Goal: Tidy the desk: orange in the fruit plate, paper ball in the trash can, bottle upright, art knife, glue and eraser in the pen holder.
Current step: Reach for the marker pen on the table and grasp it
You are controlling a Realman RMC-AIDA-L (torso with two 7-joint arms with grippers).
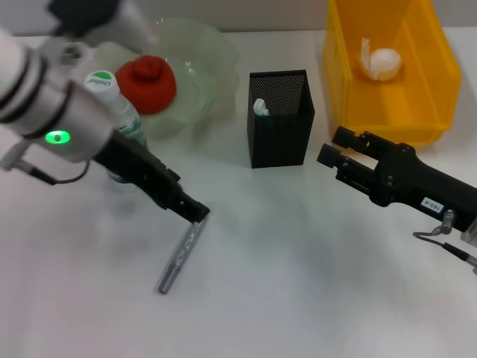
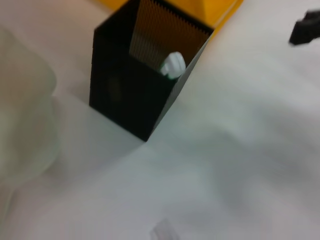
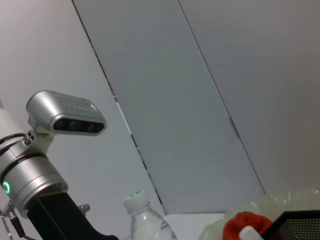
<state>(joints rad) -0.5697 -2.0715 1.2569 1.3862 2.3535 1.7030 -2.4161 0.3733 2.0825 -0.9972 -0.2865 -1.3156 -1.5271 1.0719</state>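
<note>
My left gripper (image 1: 195, 214) is low over the table, shut on the upper end of the grey art knife (image 1: 179, 259), whose other end points toward the table's front. The orange (image 1: 147, 83) lies in the pale-green fruit plate (image 1: 212, 56). The bottle (image 1: 112, 95) stands upright beside the plate, partly hidden by my left arm. The paper ball (image 1: 381, 63) lies in the yellow trash can (image 1: 350, 82). The black mesh pen holder (image 1: 279, 127) holds a white-topped item (image 1: 260, 107), also in the left wrist view (image 2: 173, 65). The eraser is out of view. My right gripper (image 1: 333, 149) is open and empty, right of the pen holder.
The pen holder (image 2: 130, 95) stands between the plate and the trash can. The right wrist view shows the wall, the bottle (image 3: 142, 220), the orange (image 3: 242, 225) and the plate's rim (image 3: 285, 199). Bare white table lies in front of both grippers.
</note>
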